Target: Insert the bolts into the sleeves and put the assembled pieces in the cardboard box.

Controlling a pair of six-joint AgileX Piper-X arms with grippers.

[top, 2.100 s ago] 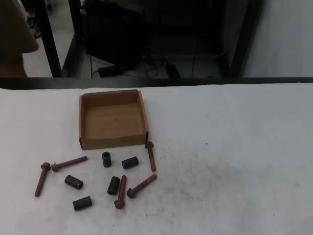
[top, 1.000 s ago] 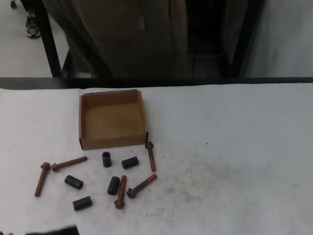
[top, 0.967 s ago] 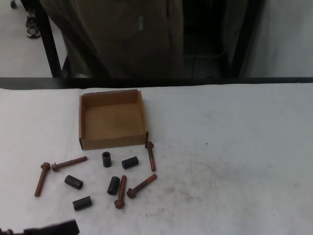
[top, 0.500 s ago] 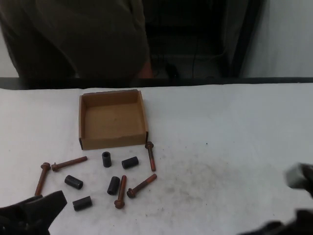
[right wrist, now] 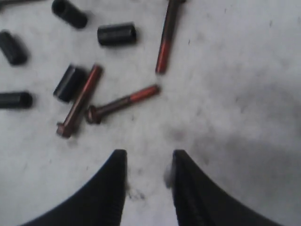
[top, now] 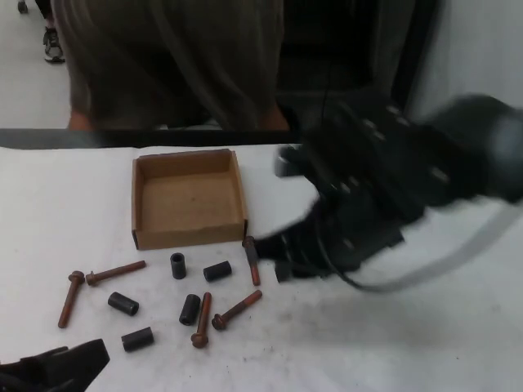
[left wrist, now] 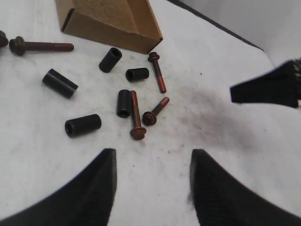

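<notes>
Both arms are over the work and nothing is in hand. Our left pincer (left wrist: 153,160) hangs in the lower left corner of the high view, jaws spread wide and empty. Our right pincer (right wrist: 149,156) sits mid-frame in the high view, just right of the pile. Its jaws are parted by a narrower gap, and it is empty too.

The box (top: 189,235) stands upper left of centre in the high view, open, with nothing inside. Just below it the bolts (top: 115,272) and sleeves (top: 123,304) lie scattered on the table (top: 425,343), none of them joined. We judge this is the very first pickup.

How do we do it well? The slanted bolt (right wrist: 122,104) lies straight ahead of the right pincer and looks like the natural pick. We'd turn the wrist so the jaws cross its shank. We'd close toward the head, so the bright tip stays free to enter a sleeve. Care is needed, because its head lies close to a second bolt (right wrist: 77,101), which rests right against a sleeve.

For the left pincer, the lone sleeve (left wrist: 83,125) at the lower left of the pile stands apart from its neighbours. We'd take it across the body and keep both ends open.
</notes>
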